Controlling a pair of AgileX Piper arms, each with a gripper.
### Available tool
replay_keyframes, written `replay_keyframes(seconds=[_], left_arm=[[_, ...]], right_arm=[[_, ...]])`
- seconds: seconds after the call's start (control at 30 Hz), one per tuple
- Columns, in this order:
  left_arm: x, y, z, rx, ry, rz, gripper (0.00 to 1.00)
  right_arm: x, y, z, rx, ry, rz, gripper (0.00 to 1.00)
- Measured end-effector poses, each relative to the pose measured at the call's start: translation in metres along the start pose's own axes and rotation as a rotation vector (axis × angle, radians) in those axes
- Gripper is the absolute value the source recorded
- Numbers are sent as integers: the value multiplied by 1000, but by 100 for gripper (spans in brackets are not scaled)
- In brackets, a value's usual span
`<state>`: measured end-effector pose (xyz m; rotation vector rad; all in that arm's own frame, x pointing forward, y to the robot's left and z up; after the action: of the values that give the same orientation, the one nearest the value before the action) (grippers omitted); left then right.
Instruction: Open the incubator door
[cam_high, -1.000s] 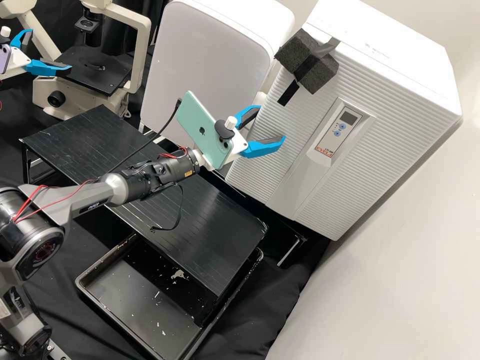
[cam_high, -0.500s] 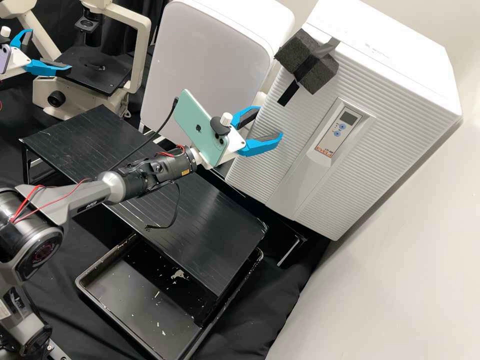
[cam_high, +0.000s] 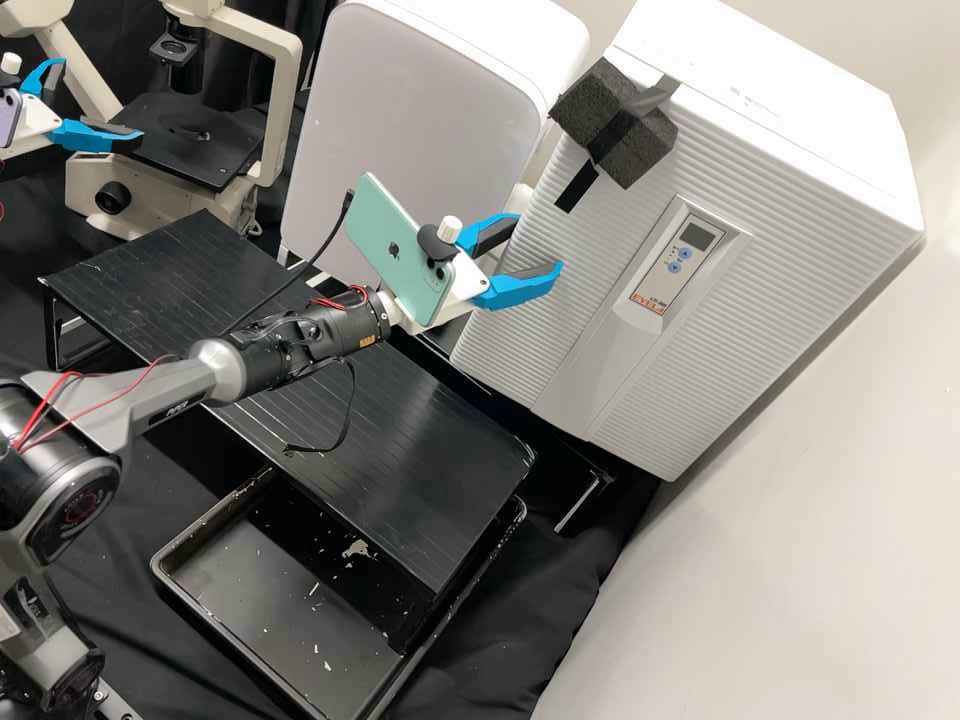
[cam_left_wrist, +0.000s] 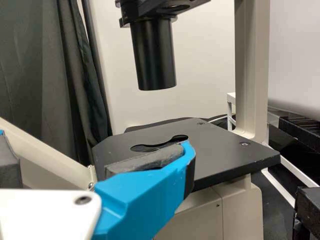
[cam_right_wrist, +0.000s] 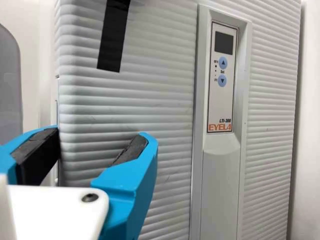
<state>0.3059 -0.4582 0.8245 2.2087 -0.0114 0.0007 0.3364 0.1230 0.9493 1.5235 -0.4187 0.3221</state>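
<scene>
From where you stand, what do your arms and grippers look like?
My right arm is dark grey and black, with rounded joints, red wires and a black cable. The right gripper and left gripper are white, each with two angular, bright blue fingers faced with dark pads. A mint-green phone is mounted on the right, a purple phone on the left.
</scene>
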Motion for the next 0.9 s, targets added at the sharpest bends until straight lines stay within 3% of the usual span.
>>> replay_keyframes(seconds=[0.3,0.67,0.9], left_arm=[[0,0,0,0,0,0,100],[0,0,0,0,0,0,100],[0,0,0,0,0,0,100]], right_arm=[[-4,1,2,-1,-5,-2,0],[-31,18,9,-34,0,24,0],[-60,14,0,-145,-31,139,0]])
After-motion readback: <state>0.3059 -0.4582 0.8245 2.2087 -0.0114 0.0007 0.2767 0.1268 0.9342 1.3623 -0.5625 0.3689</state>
